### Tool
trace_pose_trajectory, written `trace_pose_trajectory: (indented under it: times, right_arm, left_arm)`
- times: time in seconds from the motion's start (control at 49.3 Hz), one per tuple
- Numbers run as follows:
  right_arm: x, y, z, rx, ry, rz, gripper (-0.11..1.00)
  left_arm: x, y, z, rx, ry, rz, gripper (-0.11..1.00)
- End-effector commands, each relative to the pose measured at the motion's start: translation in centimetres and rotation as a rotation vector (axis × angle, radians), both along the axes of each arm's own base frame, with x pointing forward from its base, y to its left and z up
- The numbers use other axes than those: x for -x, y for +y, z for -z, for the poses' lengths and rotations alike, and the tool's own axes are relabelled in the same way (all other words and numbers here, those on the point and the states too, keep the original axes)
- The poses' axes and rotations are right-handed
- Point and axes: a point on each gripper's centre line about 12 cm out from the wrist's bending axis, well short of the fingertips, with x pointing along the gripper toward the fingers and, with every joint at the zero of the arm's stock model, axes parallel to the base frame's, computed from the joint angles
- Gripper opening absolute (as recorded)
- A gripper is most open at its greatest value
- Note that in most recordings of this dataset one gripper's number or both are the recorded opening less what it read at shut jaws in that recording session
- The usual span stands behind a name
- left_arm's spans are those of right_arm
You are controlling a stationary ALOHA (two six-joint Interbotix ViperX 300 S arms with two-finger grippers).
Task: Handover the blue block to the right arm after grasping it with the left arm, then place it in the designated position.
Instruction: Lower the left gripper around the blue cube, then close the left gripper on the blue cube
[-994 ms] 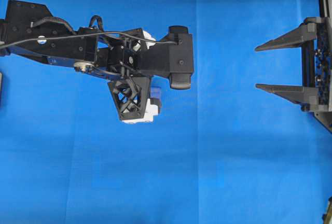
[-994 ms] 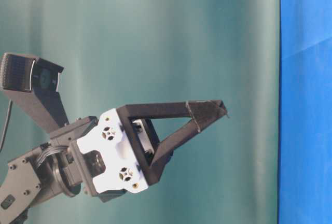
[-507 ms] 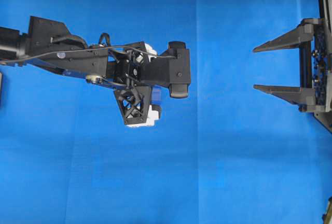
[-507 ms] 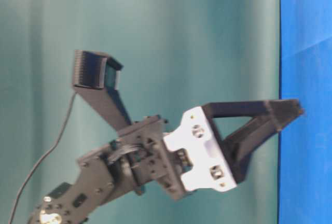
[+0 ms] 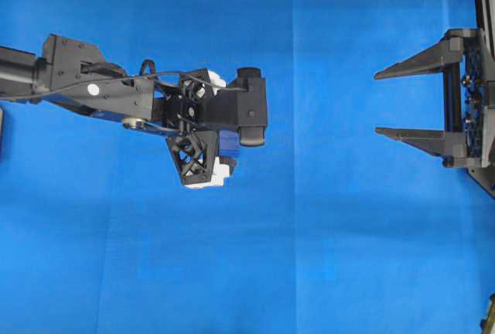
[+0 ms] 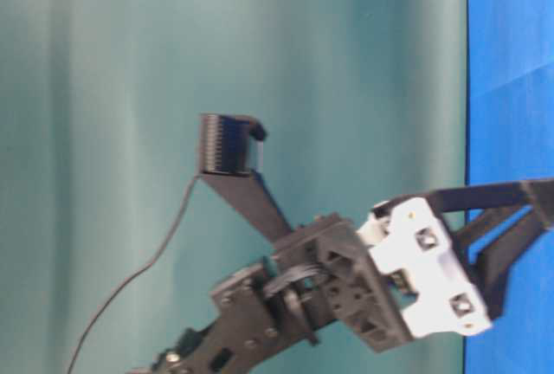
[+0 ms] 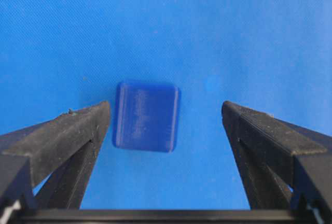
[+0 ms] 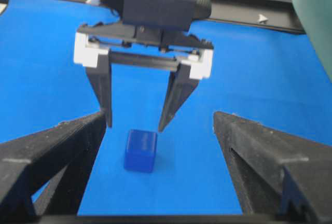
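Left wrist view: the blue block (image 7: 147, 115) sits between the left gripper's (image 7: 166, 115) wide-apart fingers, closer to the left one.

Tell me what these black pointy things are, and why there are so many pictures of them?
They are two robot arms. Each ends in a tool with two pointy fingers that pinch things. The left tool hangs wide open above a little blue block, which sits on a blue cloth. The right tool waits off to the side, open and empty. Nothing is held yet. One picture looks straight down from above. One looks from the table's side and seems turned sideways. Two come from small cameras riding on the arms: the left arm's camera looks between its own fingers at the block, and the right arm's camera looks across at the other arm.
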Motion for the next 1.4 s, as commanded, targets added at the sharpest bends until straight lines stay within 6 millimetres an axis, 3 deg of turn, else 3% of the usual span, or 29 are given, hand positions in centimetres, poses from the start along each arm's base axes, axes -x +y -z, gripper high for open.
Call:
trace_pose_trajectory:
  times: [0.0, 0.365, 0.771, 0.852, 0.994, 1.38]
  right_arm:
    - [-0.3, 0.0, -0.9, -0.001, -0.028, 0.002, 0.98]
    - [-0.3, 0.0, -1.0, -0.001, -0.029, 0.0, 0.98]
    - [-0.3, 0.0, -0.9, -0.003, -0.026, 0.001, 0.98]
    - [-0.4, 0.0, -0.9, -0.003, -0.025, 0.001, 0.98]
    - [-0.4, 0.0, -0.9, -0.003, -0.025, 0.002, 0.98]
    - [-0.4, 0.0, -0.9, -0.003, -0.025, 0.002, 0.98]
  left_arm:
    - [-0.4, 0.0, -0.1, -0.002, -0.025, 0.002, 0.92]
    - [-1.0, 0.0, 4.7, -0.009, 0.035, 0.013, 0.92]
    - [-0.9, 0.5, 5.2, -0.012, 0.04, 0.007, 0.9]
    - [-0.8, 0.5, 5.2, -0.02, 0.052, 0.015, 0.81]
    - [-0.5, 0.6, 5.2, -0.037, 0.092, 0.037, 0.45]
    - [-0.6, 0.8, 4.9, -0.049, 0.097, 0.055, 0.46]
